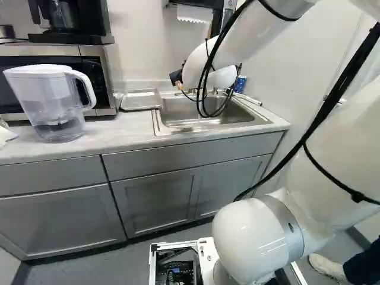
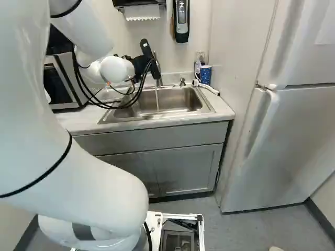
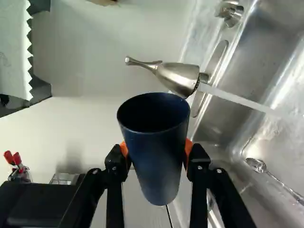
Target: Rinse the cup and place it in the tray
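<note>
By the sink's back rim (image 2: 172, 87), near the wall (image 2: 180, 58), with open air over the basin (image 2: 180, 99); reaching forward, clamping the dark blue cup (image 3: 154, 161) in the gripper (image 2: 146, 60), beside the faucet (image 3: 178, 77).

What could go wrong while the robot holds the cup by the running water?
The cup might slip, since the jaws pinch it from just two sides. It could bump the faucet, which looks close. And the water runs beside the cup, so it may miss rinsing it.
</note>
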Robot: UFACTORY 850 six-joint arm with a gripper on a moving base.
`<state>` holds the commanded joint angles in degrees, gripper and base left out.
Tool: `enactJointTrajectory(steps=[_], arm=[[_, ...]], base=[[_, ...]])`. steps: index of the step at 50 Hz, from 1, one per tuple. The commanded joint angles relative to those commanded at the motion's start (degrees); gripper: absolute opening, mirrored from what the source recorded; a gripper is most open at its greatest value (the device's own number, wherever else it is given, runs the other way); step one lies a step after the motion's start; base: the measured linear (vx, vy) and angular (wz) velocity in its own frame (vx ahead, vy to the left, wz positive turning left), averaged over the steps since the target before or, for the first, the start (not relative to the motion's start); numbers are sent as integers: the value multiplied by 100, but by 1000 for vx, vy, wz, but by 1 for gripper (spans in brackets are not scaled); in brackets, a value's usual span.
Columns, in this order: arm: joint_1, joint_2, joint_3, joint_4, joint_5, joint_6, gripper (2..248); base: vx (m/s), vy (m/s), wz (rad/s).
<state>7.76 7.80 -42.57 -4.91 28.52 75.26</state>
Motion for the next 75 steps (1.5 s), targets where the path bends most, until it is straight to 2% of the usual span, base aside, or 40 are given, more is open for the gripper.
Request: enactJointTrajectory(steps=[75], arm=[[0, 0, 0, 22, 0, -4521, 125]], base=[[0, 0, 0]])
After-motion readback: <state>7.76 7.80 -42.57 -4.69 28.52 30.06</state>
